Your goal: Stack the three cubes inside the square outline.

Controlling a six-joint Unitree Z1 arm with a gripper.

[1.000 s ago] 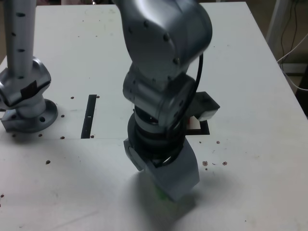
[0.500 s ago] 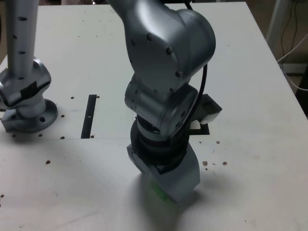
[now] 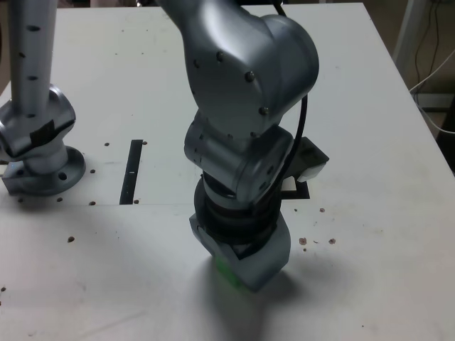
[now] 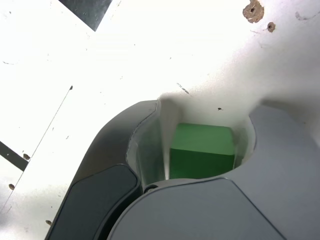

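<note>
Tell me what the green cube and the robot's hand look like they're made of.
Green cube: matte and evenly coloured with crisp edges and no glare, likely painted wood or plastic; the look can't settle which. Hand: smooth moulded grey shells with a soft sheen, probably plastic, possibly painted metal.

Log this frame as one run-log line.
phase: grasp | gripper: closing on green cube | cube: on table | red, yellow cubes: unseen
</note>
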